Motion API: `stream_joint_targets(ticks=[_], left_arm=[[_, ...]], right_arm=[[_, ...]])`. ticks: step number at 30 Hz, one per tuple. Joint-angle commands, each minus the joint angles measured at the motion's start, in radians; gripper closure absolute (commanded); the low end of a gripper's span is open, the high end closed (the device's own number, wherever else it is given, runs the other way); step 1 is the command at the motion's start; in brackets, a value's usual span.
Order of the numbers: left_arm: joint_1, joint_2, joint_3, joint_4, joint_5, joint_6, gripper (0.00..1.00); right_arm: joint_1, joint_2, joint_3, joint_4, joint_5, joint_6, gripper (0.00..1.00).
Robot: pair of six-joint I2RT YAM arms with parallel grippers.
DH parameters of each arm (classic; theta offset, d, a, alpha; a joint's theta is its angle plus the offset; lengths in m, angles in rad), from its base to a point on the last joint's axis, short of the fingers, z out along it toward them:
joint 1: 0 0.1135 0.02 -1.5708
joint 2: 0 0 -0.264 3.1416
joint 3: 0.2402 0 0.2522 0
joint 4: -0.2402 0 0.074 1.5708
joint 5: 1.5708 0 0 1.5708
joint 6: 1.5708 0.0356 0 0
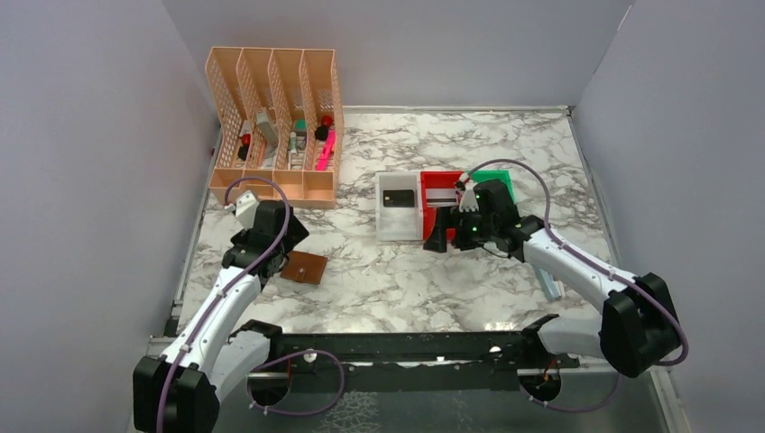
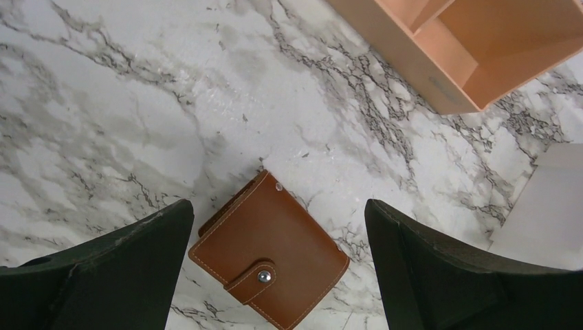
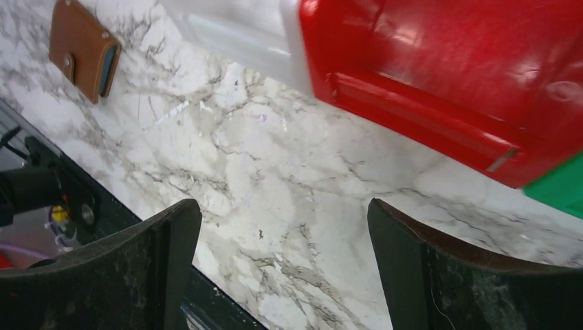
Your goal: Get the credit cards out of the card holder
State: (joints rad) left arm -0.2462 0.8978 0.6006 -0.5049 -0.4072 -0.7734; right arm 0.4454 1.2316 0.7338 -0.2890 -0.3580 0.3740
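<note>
The card holder (image 1: 304, 267) (image 2: 268, 258) is a brown leather wallet lying flat on the marble table, folded shut with its snap tab fastened. My left gripper (image 2: 278, 206) (image 1: 290, 242) hovers right over it, open, with a finger on each side and not touching. No credit cards show at the holder. A black card (image 1: 398, 198) lies in the white bin, and a pale card (image 1: 440, 191) seems to lie in the red bin. My right gripper (image 3: 283, 206) (image 1: 448, 233) is open and empty over bare marble by the red bin. The right wrist view shows the holder (image 3: 82, 48) far off.
White bin (image 1: 383, 221), red bin (image 1: 431, 221) (image 3: 447, 69) and green bin (image 1: 501, 180) (image 3: 560, 189) stand side by side mid-table. A peach slotted organizer (image 1: 271, 126) (image 2: 474, 55) with pens stands back left. A light-blue block (image 1: 548, 284) lies by the right arm. Grey walls enclose the table.
</note>
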Motion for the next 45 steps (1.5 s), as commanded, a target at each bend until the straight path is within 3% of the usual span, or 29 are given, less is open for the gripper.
stream_joint_targets(ticks=[1, 6, 15, 21, 27, 37, 41, 45], left_arm=[[0.010, 0.020, -0.022, -0.052, 0.003, -0.141, 0.01], [0.012, 0.060, -0.080, -0.014, 0.022, -0.197, 0.03], [0.013, 0.156, -0.160, 0.081, 0.135, -0.266, 0.13], [-0.001, 0.203, -0.177, 0.169, 0.296, -0.129, 0.29], [-0.070, 0.182, -0.194, 0.261, 0.440, 0.011, 0.31], [-0.250, 0.248, -0.164, 0.340, 0.613, 0.115, 0.46], [-0.329, 0.181, -0.122, 0.289, 0.511, 0.111, 0.41], [-0.328, 0.129, -0.039, 0.221, 0.365, 0.183, 0.25]], right_arm=[[0.110, 0.042, 0.063, -0.036, 0.073, 0.023, 0.05], [0.200, 0.026, 0.096, -0.039, 0.121, 0.033, 0.06], [0.226, 0.004, 0.107, -0.033, 0.119, 0.062, 0.06], [0.226, -0.002, 0.095, -0.034, 0.151, 0.093, 0.06], [0.227, -0.002, 0.087, -0.041, 0.178, 0.106, 0.06], [0.226, 0.019, 0.077, -0.028, 0.170, 0.131, 0.05], [0.227, 0.022, 0.070, -0.031, 0.172, 0.141, 0.05], [0.226, 0.014, 0.061, -0.043, 0.207, 0.152, 0.05]])
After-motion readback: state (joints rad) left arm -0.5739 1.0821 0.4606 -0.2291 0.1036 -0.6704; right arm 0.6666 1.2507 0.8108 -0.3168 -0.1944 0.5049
